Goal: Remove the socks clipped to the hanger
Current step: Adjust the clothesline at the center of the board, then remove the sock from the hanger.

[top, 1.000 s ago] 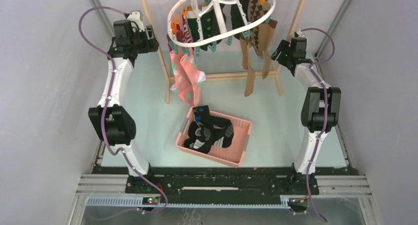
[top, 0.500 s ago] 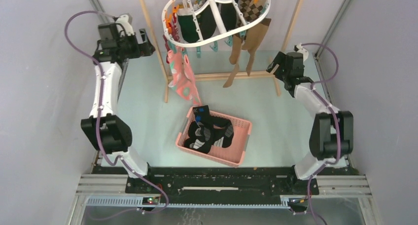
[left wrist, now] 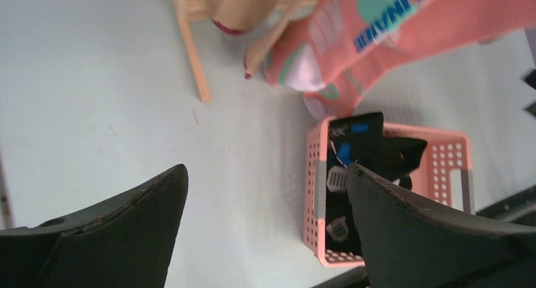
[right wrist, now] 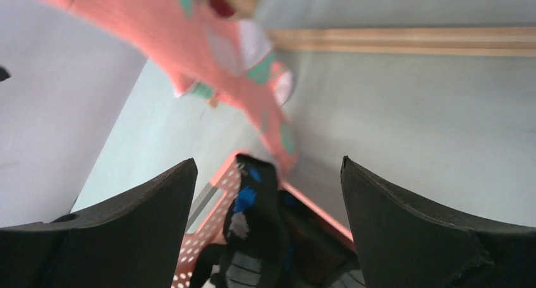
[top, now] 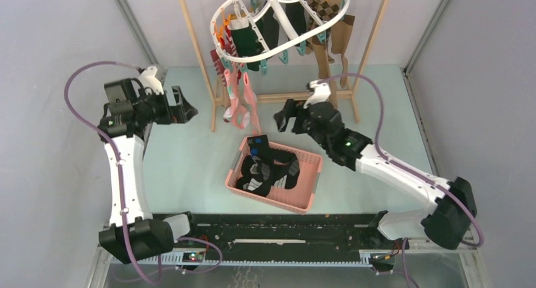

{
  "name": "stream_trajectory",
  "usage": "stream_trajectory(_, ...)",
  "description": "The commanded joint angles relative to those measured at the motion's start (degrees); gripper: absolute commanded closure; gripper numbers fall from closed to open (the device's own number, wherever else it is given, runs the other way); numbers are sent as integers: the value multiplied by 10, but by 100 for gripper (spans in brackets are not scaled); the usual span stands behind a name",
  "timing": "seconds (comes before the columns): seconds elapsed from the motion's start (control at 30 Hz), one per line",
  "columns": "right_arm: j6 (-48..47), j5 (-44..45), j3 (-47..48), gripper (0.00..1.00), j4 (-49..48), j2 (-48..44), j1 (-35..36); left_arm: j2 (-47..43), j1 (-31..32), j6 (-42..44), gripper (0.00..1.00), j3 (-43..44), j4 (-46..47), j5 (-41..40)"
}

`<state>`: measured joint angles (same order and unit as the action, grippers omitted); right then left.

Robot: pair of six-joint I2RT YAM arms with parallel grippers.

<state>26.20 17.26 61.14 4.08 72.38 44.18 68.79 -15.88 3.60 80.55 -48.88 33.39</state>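
Left pincer (top: 183, 108) and right pincer (top: 282, 120) both spread wide and empty, flanking pink socks (top: 239, 102) clipped to the hanger (top: 282, 19). Basket (top: 308, 187) sits on the counter (top: 189, 168) just below, likely to catch drops; black socks (top: 268, 168) lie inside.

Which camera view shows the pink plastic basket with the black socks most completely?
The top external view: the whole pink perforated plastic basket lies in sight there, all four rims, with black socks inside. The left wrist view shows most of the basket, one side hidden. The right wrist view shows only one corner.
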Motion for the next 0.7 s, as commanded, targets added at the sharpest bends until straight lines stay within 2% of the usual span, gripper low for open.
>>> stream_trajectory(0.0,-47,-85,25,7,-81,65,37,-50,0,39,0,-51,-28,53)
stream_trajectory(0.1,-59,-115,66,8,-115,131,46,-61,-1,52,0,-54,-54,69)
stream_trajectory(0.3,-82,-72,179,12,-132,261,51,-80,0,78,0,-75,-76,85)
stream_trajectory(0.43,-88,-49,223,21,-140,308,44,-78,1,91,0,-83,-85,95)
stream_trajectory(0.5,-99,-48,237,31,-144,322,46,-74,1,93,1,-83,-85,101)
stream_trajectory(0.67,-109,-72,233,81,-155,313,65,-66,13,94,3,-87,-80,116)
